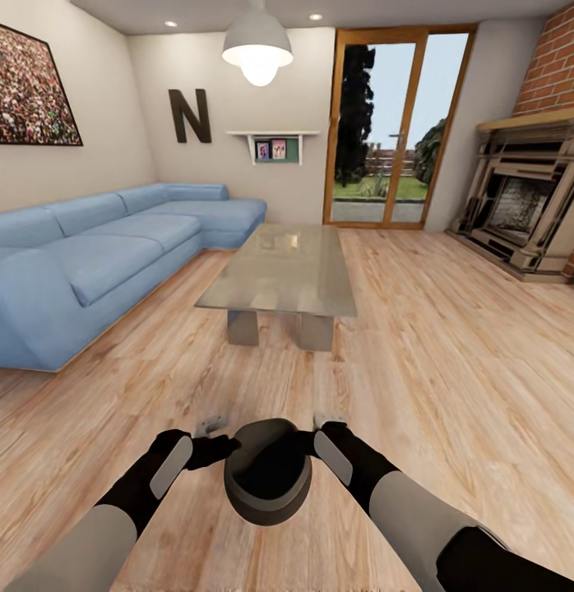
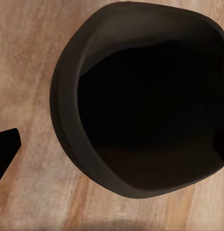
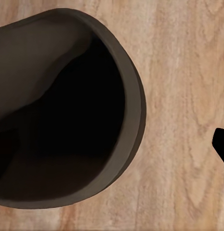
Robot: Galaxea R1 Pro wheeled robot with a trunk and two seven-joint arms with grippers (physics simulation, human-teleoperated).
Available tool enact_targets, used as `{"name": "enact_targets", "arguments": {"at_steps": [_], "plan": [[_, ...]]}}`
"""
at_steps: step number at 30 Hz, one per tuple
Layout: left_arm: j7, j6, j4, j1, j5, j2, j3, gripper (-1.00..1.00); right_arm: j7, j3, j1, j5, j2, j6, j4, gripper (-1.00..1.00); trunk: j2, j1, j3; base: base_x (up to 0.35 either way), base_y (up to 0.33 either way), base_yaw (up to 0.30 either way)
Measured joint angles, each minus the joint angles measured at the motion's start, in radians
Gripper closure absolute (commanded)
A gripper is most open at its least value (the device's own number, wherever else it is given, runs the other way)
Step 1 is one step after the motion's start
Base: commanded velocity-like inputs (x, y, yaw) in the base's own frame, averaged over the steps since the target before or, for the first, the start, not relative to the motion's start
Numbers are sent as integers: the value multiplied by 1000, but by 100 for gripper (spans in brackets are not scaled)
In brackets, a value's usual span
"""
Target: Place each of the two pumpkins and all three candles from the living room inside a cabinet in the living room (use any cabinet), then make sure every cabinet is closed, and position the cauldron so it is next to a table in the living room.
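Observation:
The black cauldron (image 1: 268,475) sits low in front of me over the wood floor, its wide mouth facing up. My left gripper (image 1: 215,448) is at its left rim and my right gripper (image 1: 317,444) at its right rim. Seen from the left wrist, the left gripper (image 2: 112,149) is open: one finger (image 2: 6,151) stands outside the cauldron (image 2: 140,96) with bare floor between it and the wall. From the right wrist, the right gripper (image 3: 112,144) is likewise open, a finger (image 3: 221,144) apart from the cauldron (image 3: 68,120). The glass-topped table (image 1: 279,271) stands about a metre ahead.
A blue corner sofa (image 1: 98,263) runs along the left wall. A cream fireplace (image 1: 525,205) under red brick is at the right. A glazed door (image 1: 394,131) is in the far wall. Wood floor (image 1: 451,345) stretches right of the table.

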Motion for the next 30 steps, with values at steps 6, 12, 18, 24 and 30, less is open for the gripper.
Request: {"name": "enact_targets", "arguments": {"at_steps": [6,12,18,24,30], "plan": [[-1,0,0,0,0,1,0,-100,0,0,0,-3,0,-27,1,-100,-1,3,-23,0,0,0],[-1,0,0,0,0,1,0,-100,0,0,0,-3,0,-32,1,-100,-3,5,-46,0,0,0],[-2,0,0,0,0,1,0,-100,0,0,0,-3,0,-33,1,-100,-4,8,-70,0,0,0],[-2,0,0,0,0,1,0,-100,0,0,0,-2,0,-33,1,-100,-6,11,-93,0,0,0],[-2,0,0,0,0,1,1,-100,0,0,0,-2,0,-33,1,-100,-7,13,-116,0,0,0]]}}
